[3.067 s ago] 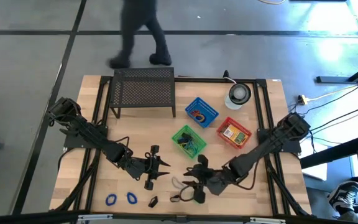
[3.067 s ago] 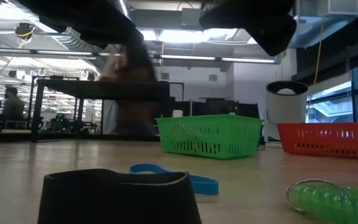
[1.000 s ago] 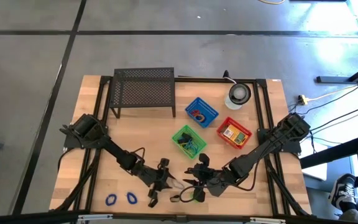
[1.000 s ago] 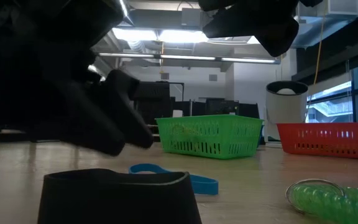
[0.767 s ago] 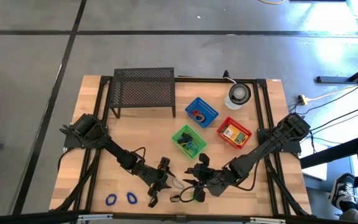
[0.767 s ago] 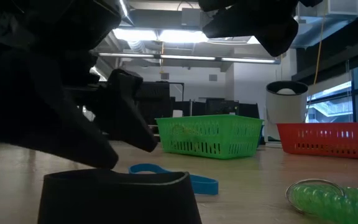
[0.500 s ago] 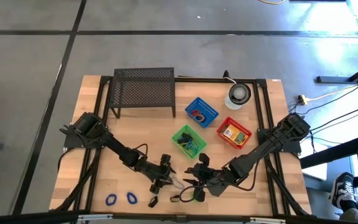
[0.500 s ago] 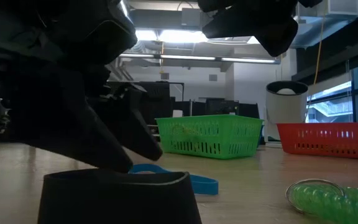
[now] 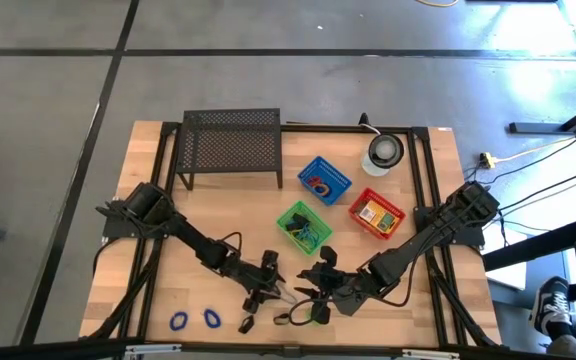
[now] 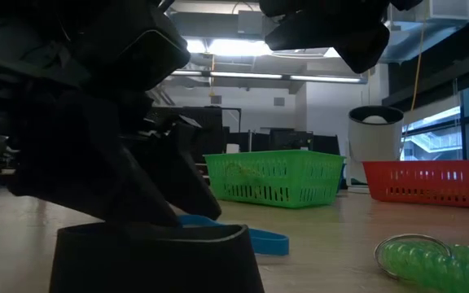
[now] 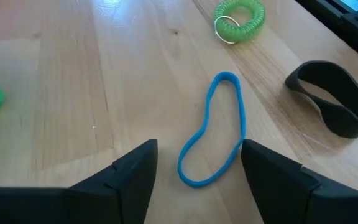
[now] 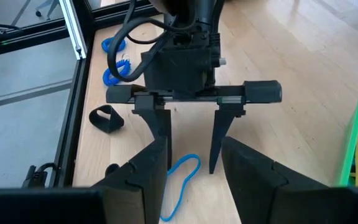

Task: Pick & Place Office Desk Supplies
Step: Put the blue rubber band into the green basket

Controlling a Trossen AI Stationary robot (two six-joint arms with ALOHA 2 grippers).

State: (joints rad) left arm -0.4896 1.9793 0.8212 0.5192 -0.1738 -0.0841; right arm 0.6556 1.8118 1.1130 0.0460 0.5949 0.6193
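Observation:
A blue rubber band [image 11: 213, 130] lies flat on the wooden table, near its front edge. My left gripper [image 12: 190, 167] is open, slanting down over it, with one fingertip on either side of the band and close to the table. I cannot see that it touches the band. My right gripper [image 12: 194, 177] faces it from the table's right, higher up, open with nothing between its fingers. A green coil [image 11: 240, 15], a black band [image 11: 331, 106], a small black clip [image 9: 246, 323] and two blue loops [image 9: 194, 320] lie nearby.
Blue [image 9: 324, 180], green [image 9: 303, 225] and red [image 9: 376, 213] baskets stand mid-table with items inside. A black mesh rack [image 9: 231, 148] is at the back left, and a round white and grey object [image 9: 383, 152] at the back right. Bare wood lies left of the left arm.
My left gripper has gone down toward the table, closing in on the blue rubber band. The band and the other things lie where they were.

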